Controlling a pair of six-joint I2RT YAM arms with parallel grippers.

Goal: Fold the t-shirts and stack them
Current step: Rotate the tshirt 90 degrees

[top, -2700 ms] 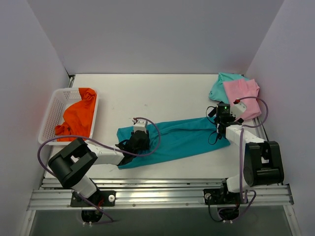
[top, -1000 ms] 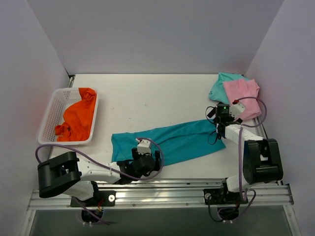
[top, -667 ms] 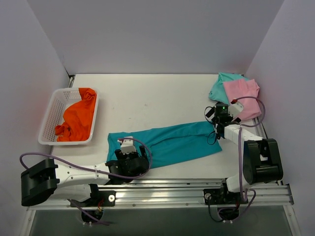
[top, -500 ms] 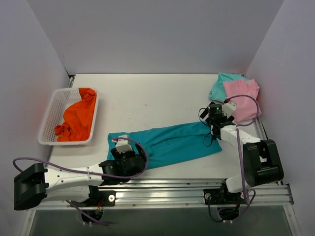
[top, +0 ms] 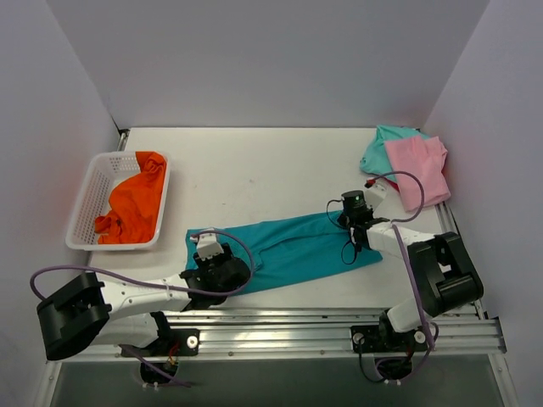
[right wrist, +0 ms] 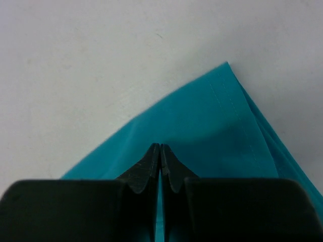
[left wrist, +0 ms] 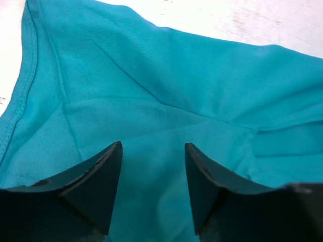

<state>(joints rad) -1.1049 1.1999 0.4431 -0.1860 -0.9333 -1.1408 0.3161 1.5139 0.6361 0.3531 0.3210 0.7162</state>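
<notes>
The teal-blue t-shirt [top: 288, 250] lies as a long flat band across the near middle of the table. My left gripper [top: 227, 270] hovers low over its left end. It is open, with teal cloth [left wrist: 176, 75] showing in the gap between its fingers [left wrist: 108, 171]. My right gripper [top: 346, 219] sits at the shirt's far right corner, shut on the teal cloth [right wrist: 202, 121], whose pointed corner lies just beyond the tips. The pink t-shirt [top: 416, 170] lies on the mint-green one [top: 382, 146] at the back right. The orange t-shirt [top: 131, 203] is bunched in the basket.
A white lattice basket [top: 93, 182] stands at the left side of the table. White walls close in the left, back and right. The aluminium rail [top: 271, 335] with both arm bases runs along the near edge.
The teal-blue shirt has slid left. My left arm swung round to its left end and its jaws widened. My right gripper moved left and shut at the shirt's right corner.
</notes>
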